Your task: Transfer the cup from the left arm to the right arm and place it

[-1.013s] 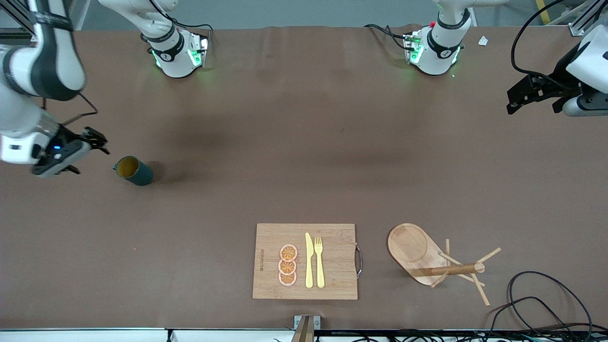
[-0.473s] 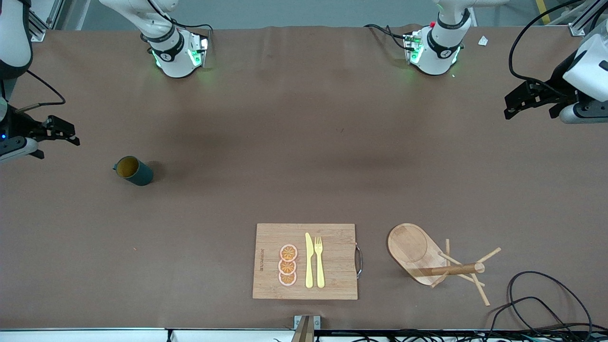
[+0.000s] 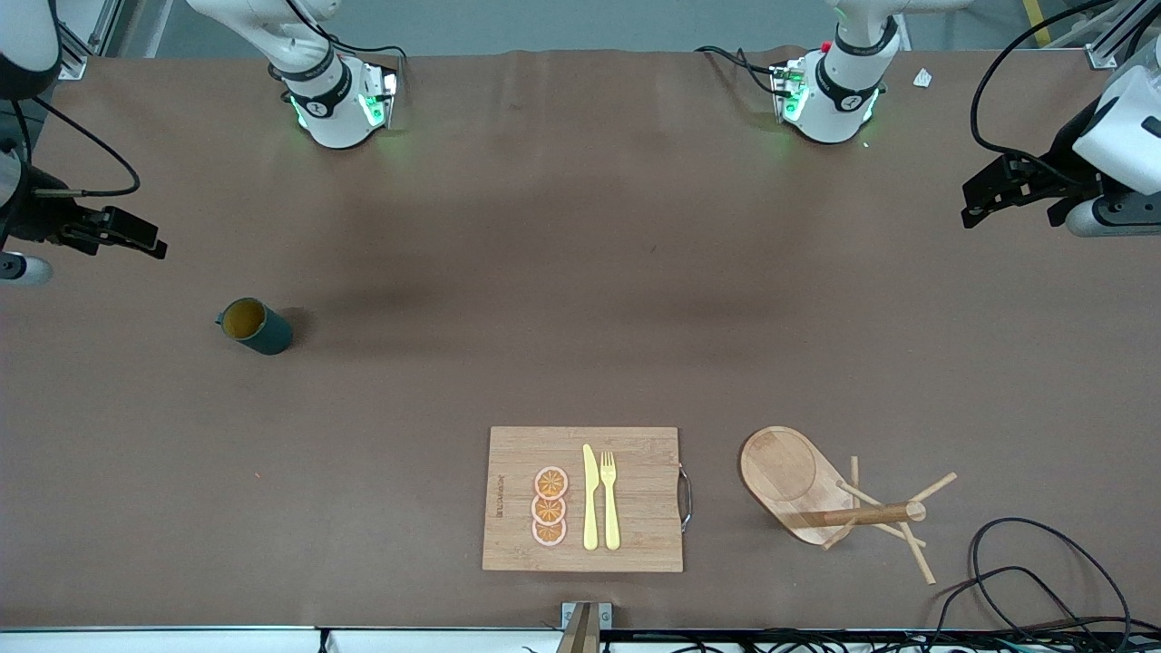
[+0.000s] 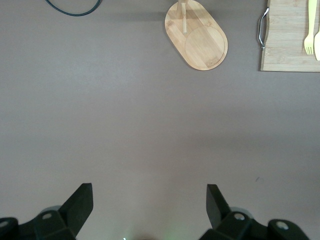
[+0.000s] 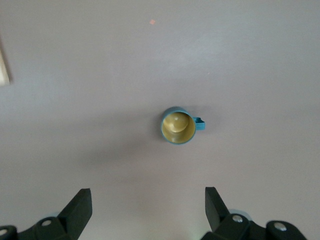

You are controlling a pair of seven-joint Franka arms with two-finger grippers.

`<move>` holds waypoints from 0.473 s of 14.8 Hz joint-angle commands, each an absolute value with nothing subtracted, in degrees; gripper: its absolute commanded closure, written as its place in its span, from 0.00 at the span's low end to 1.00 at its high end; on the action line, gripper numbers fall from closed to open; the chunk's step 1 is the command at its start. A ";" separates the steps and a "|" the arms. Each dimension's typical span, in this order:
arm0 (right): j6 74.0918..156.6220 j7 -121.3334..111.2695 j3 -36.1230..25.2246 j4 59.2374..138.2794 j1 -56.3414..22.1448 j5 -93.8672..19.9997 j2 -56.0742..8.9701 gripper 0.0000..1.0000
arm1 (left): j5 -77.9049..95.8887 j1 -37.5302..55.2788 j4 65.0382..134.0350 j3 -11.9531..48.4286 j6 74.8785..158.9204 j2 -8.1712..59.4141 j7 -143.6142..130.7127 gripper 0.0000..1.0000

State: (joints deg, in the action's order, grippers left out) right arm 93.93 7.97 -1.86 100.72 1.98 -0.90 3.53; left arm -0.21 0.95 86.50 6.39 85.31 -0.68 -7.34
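Bare table around cup

Cup: a small teal-green cylindrical cup with a yellowish-brown inside stood upright on the surface, seen from straight above, its open mouth facing the camera.
Handle: a small teal side handle stuck out from the cup's rim.
Surface: a plain brownish-grey covering lay flat around the cup, which stood alone on it.
Right claw: its two dark fingers were spread wide apart, with nothing between them, hanging above the surface and well apart from the cup.
Speck: a tiny reddish dot lay on the surface.
Edge: a pale wooden corner showed at the frame's border.
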 commanded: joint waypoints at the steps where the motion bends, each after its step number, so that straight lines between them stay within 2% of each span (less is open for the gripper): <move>1: 92.73 16.61 -1.58 96.51 -0.35 0.79 2.90 0.00 | 0.09 0.79 86.22 6.59 85.43 -0.88 -6.86 0.00; 7: 95.71 9.84 -1.93 93.26 0.88 0.70 2.55 0.00 | 0.00 0.97 86.40 6.85 85.34 -0.70 -6.77 0.00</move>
State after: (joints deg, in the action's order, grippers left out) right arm 95.15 10.74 -2.12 95.70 0.31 0.21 3.19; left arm -0.21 0.99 86.50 6.58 85.30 -0.67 -7.33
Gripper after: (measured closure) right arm 0.000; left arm 0.000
